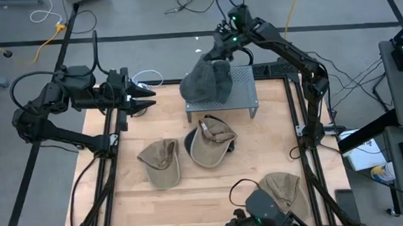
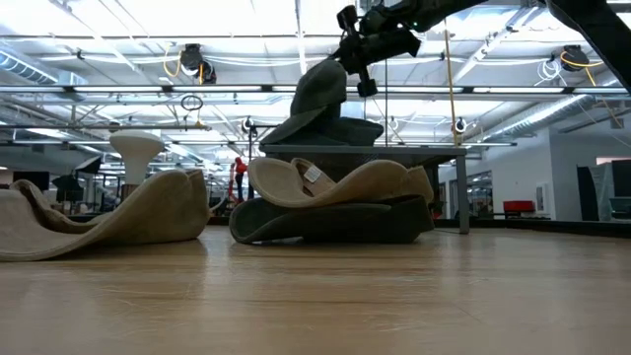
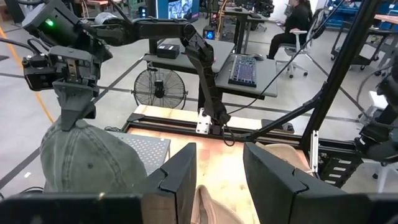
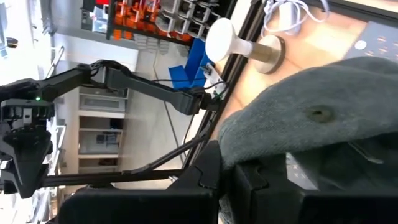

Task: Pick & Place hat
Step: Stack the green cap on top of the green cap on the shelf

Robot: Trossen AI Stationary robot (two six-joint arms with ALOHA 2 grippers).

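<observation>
Right hand pinching the grey-green cloth cap over the perforated metal stand

The right hand [image 1: 220, 50] is closed on the crown of the grey-green cloth cap [image 1: 206, 81], which drapes onto the grey perforated metal stand [image 1: 242, 89] at the far side of the wooden desk [image 1: 192, 191]; the left hand [image 1: 144, 97] hovers at the desk's left edge, fingers parted, holding nothing; three tan cloth caps [image 1: 161, 159] lie on the desk nearer the front.
</observation>
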